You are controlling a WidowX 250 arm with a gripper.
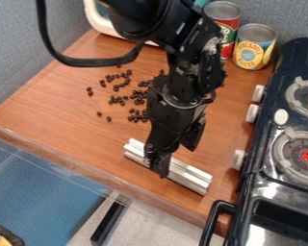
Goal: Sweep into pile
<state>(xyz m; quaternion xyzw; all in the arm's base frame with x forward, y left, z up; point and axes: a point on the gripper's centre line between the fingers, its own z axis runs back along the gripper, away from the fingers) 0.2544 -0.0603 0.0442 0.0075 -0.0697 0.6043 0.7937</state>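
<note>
Smooth wood-look counter point(73, 110); ridged metallic-looking bar point(190, 176) (dull sheen, mostly); glossy stove point(270, 192).

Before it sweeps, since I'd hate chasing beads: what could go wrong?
The silver bar lies close to the counter's front edge, so a nudge outward could tip it off. The small black beads look round and lie scattered, so some may roll past the bar's ends.

"What do you have scattered there?"

"You have many small, round dark beans point(121, 100), loose on the wooden counter point(66, 98). You can see some bunched in ragged clusters, others lying singly, with bare wood between them."

"And your silver ridged bar point(190, 176)?"

"You have it lengthwise along the counter's front edge, set slightly in from it, long, straight and grooved, apart from your beans."
</note>
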